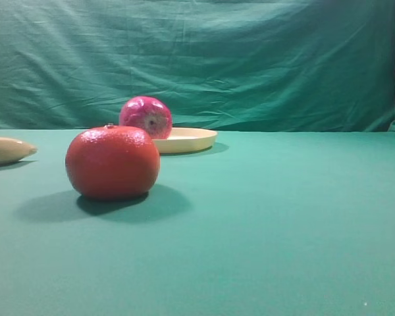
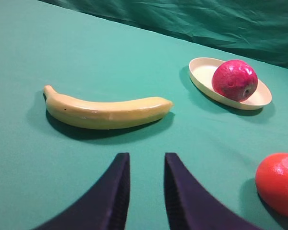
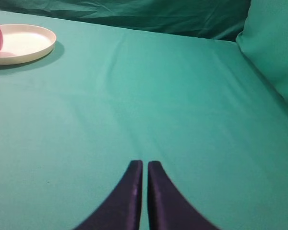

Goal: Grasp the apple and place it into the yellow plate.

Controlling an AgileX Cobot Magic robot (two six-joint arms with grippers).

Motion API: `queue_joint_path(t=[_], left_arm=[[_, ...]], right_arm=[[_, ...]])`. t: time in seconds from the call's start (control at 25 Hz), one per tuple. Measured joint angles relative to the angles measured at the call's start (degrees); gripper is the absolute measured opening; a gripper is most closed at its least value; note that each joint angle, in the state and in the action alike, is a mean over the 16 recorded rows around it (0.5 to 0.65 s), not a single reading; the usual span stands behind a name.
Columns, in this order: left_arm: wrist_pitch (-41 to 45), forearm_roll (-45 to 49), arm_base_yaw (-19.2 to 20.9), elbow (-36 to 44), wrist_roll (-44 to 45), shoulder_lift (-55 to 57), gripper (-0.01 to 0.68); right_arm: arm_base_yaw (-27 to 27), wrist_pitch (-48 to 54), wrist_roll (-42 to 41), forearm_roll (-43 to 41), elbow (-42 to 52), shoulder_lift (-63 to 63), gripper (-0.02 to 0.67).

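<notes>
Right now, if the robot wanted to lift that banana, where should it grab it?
Probably across the thick middle of the banana, from straight above. It lies flat with its long side facing the left gripper, whose fingers stand slightly apart, and nothing touches it.

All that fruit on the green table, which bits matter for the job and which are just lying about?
Part of the job:
apple, already sitting in the yellow plate

Just lying about:
banana
orange-red fruit

Staged lab tabletop, green cloth table (image 1: 283, 217), draped green backdrop (image 1: 250, 59)
</notes>
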Motion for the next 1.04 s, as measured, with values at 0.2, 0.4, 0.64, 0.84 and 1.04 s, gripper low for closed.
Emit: queue_joint_path(t=[0.2, 0.4, 0.64, 0.84, 1.04], left_arm=[[0.0, 0.0, 0.0, 0.0, 0.0, 0.0, 0.157], [0.0, 0.0, 0.0, 0.0, 0.0, 0.0, 0.157], [0.0, 0.0, 0.0, 0.0, 0.0, 0.0, 0.157], [0.0, 0.0, 0.0, 0.0, 0.0, 0.0, 0.157], [0.0, 0.0, 0.0, 0.0, 0.0, 0.0, 0.157]], right_arm=[[0.0, 0.06, -0.06, -0.02, 0.0, 0.0, 0.0], [0.0, 0.08, -0.07, -0.05, 0.0, 0.0, 0.0], [0.0, 0.1, -0.07, -0.08, 0.0, 0.0, 0.0], [0.0, 0.1, -0.07, -0.11, 0.0, 0.0, 0.0], [0.0, 0.1, -0.07, -0.14, 0.0, 0.0, 0.0]])
